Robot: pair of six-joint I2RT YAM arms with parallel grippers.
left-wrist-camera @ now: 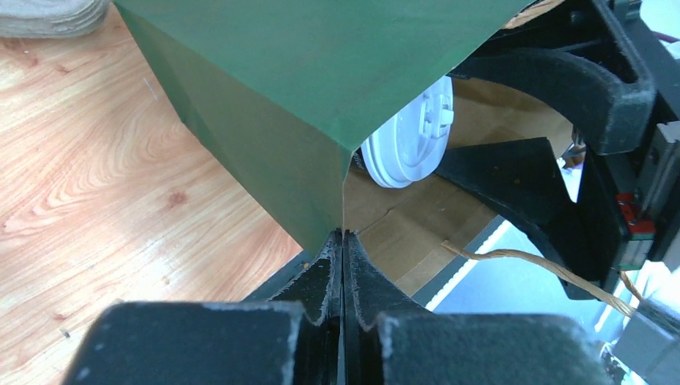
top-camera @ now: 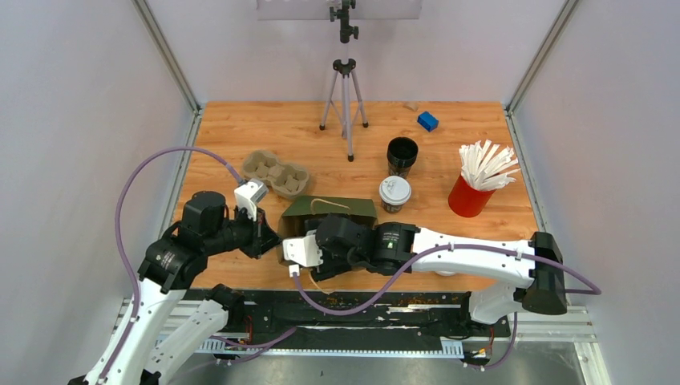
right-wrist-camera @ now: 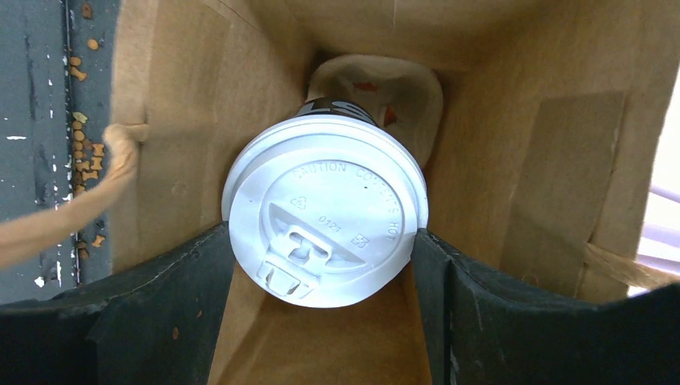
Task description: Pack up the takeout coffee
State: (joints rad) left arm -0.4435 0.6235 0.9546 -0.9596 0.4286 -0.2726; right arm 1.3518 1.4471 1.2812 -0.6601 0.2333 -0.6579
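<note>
Inside the green paper bag (left-wrist-camera: 321,72), the right claw (right-wrist-camera: 322,234) gripped a lidded coffee cup (right-wrist-camera: 325,184) by its white lid, one finger on each side. The left claw (left-wrist-camera: 343,241), pressed together, pinched the bag's rim. A second lidded cup (top-camera: 394,192) stood on the bench (top-camera: 240,136) just beyond the bag.

The bag (left-wrist-camera: 321,64) is showing green outside, brown inside. A white lid (right-wrist-camera: 325,212) is topping a black cup (right-wrist-camera: 341,109); the table (top-camera: 240,128) is showing orange wood grain.
</note>
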